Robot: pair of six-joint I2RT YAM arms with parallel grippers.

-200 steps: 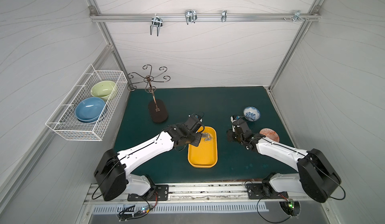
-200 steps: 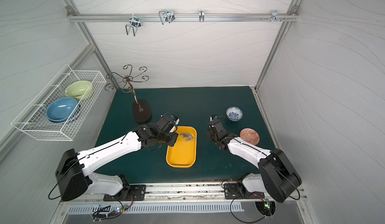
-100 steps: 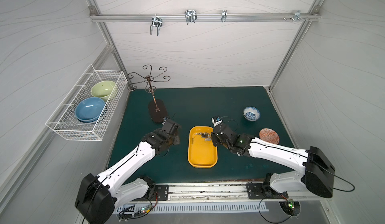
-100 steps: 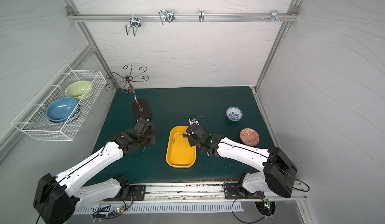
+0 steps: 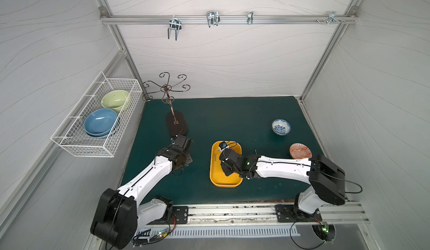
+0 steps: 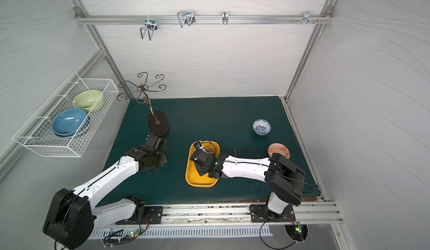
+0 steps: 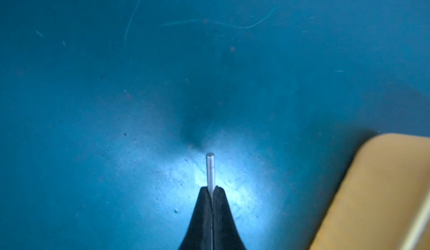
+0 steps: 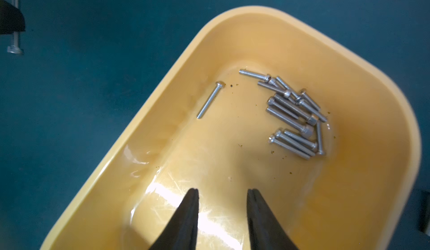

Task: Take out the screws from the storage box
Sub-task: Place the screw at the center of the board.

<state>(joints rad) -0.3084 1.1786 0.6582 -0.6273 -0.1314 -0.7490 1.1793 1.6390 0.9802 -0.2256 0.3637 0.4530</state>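
White walls [image 5: 221, 62] enclose a dark green table [image 5: 232, 118]; a yellow tray [image 5: 215, 179] at mid-table holds screws [image 8: 295, 113] piled at its far end. Right fingers [image 8: 183, 218] hang apart above it; left fingers [image 7: 201, 216] clamp one screw [image 7: 210, 169] over the table's left.

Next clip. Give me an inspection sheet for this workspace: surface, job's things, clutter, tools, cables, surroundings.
Surface: green mat, scuffed and specked in the left wrist view.
Job's things: yellow tray on the mat; screws heaped at one end, a lone screw apart from them.
Clutter: patterned bowl, red dish, hook stand.
Tools: left tool shut on a held screw over the mat, beside the tray; right tool open, empty, over the tray.
Cables: loose loops by the arm bases.
Surroundings: wall basket with a green bowl and blue bowl; rail with metal hooks.
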